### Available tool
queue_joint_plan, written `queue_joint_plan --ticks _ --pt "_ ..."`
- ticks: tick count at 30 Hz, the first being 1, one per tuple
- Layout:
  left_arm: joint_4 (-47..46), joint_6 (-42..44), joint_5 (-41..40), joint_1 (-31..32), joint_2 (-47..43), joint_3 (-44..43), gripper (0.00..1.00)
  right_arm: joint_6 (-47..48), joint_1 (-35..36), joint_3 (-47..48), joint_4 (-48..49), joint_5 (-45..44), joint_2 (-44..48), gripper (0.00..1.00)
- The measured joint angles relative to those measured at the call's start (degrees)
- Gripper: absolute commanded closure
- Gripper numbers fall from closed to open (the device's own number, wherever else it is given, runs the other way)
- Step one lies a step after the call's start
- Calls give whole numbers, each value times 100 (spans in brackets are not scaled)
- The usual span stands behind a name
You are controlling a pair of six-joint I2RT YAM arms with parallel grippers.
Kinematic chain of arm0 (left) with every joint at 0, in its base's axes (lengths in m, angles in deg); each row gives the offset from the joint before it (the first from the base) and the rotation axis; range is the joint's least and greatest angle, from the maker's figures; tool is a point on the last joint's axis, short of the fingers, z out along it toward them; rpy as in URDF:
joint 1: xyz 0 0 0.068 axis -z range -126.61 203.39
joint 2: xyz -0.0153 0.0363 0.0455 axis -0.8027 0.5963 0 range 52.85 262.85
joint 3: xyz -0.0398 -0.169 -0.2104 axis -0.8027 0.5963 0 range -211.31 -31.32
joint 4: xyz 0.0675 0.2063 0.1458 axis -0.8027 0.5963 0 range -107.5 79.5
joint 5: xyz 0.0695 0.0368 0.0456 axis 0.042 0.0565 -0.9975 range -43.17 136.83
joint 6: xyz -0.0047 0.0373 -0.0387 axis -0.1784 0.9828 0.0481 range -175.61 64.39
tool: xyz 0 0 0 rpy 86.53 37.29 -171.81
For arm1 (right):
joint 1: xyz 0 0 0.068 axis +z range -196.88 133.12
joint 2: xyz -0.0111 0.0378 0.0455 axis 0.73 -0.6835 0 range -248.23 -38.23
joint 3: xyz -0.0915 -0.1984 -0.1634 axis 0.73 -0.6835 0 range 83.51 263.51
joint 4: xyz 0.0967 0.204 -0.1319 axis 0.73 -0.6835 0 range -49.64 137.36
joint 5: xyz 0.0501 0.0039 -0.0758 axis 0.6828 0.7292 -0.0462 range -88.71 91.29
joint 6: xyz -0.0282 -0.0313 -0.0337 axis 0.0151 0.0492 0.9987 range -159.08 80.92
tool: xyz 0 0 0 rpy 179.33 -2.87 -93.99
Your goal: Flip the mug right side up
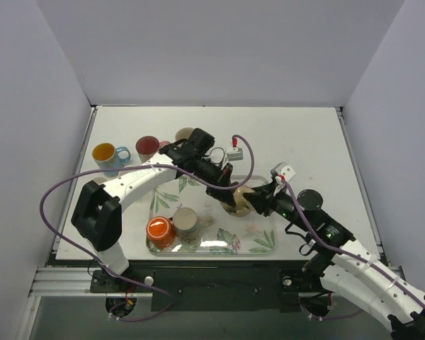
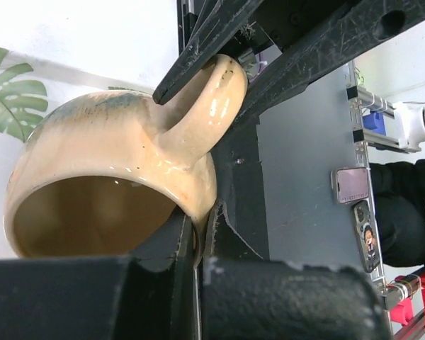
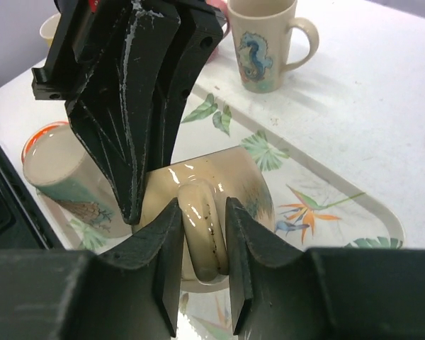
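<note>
We found the mug (image 1: pixel 239 200) over the leaf-printed tray (image 1: pixel 265 244), about midway between the counter's near and far edges and about midway between its left and right edges. It was tipped on its side, with the mouth facing sideways rather than up, so we judged the turn only partly done. We could not tell whether it was resting on the tray or held clear of it.

The right tool (image 3: pixel 202 234) was pinching the handle, one finger against each flank. We read that grip as a pivot, since the handle gives a firm hold for rolling the body. The left tool (image 2: pixel 197 244) had its fingers nearly pressed together on the rim wall, one seemingly inside the mouth. We took this as steadying the glazed, slippery body.

An orange cup (image 1: pixel 159 230) lay at the tray's left end, well apart from the mug.
</note>
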Motion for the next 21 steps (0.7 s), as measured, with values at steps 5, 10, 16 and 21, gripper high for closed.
queue_joint_plan --ticks 5,10,16,21 --pt "214 -264 -439 4 37 -411 100 -59 -166 -17 234 -240 -44 45" --pt "485 -33 -3045 225 415 -1364 100 -385 -286 13 -39 -2065 -293 32" --pt "782 319 -5362 299 1685 -2815 100 -719 -299 24 -476 -3628 -310 9" --pt "1224 420 -5987 299 3012 -4242 100 -868 -299 24 -739 -4179 -111 8"
